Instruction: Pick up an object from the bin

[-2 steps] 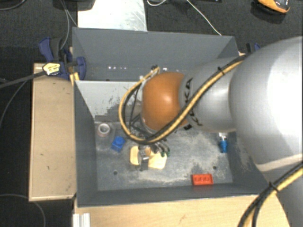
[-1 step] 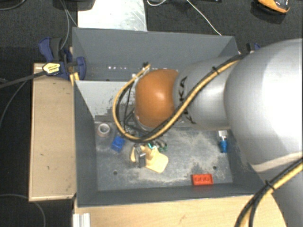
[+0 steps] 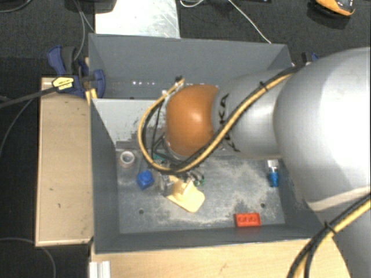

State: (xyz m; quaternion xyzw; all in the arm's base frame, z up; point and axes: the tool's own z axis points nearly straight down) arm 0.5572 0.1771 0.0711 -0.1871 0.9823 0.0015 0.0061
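Grey bin [image 3: 107,155], seen from above. Arm [image 3: 301,120] comes in from the right. Its orange cover [image 3: 188,119] hangs over the left half of the floor, with a yellow-black cable [image 3: 232,120] looped round it.

Gripper [image 3: 175,181] shows just below the cover, low over the floor, at the upper-left edge of a pale yellow wedge [image 3: 188,198]. Touching it or just above it — cannot tell which. Open or closed: cannot tell, since cover and cables hide most of it. Nothing seen held.

Wedge lies flat on the floor, left of centre, toward the near wall. Everything else is placed from it:

- Small blue block [image 3: 145,180]: just left of the wedge and slightly farther back, apart from it.
- Short grey ring [image 3: 126,157]: farther back-left of the wedge, near the left wall.
- Green bit [image 3: 199,180]: just behind the wedge, close by the gripper — kind unclear.
- Red brick [image 3: 247,219]: right of the wedge and a little nearer, by the near wall, well apart.
- Blue-and-white piece [image 3: 272,174]: well to the right of the wedge, slightly farther back, beside the arm.

Floor scuffed, with dark specks around the wedge.
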